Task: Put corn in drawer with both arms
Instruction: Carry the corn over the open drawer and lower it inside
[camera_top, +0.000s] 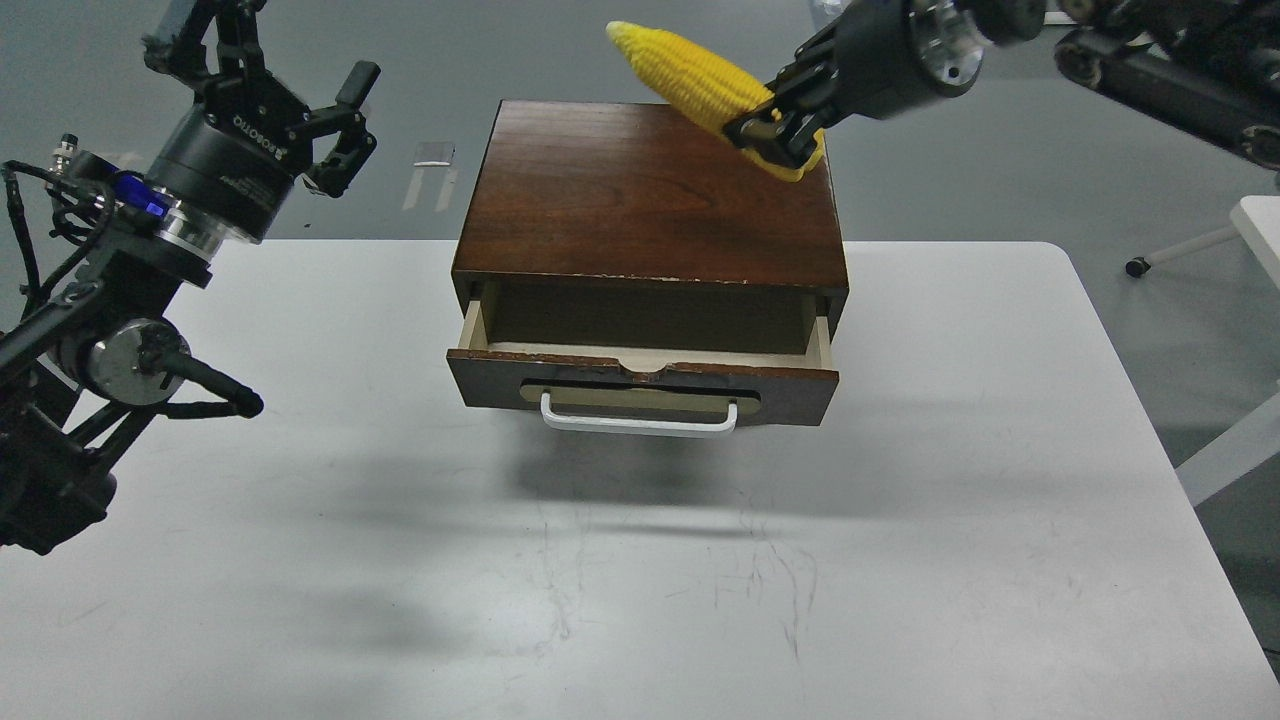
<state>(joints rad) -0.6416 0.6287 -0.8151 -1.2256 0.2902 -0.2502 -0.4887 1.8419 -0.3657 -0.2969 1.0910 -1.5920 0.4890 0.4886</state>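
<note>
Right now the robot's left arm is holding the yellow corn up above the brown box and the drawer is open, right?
Not quite. It is the right gripper that holds the corn above the brown box, not the left. The left gripper is open and holds nothing. The drawer is open, as you said. The head view shows this.

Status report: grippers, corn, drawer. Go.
Right gripper shut on corn, held above box. Left gripper open, empty. Drawer pulled open, nothing blocking.
</note>
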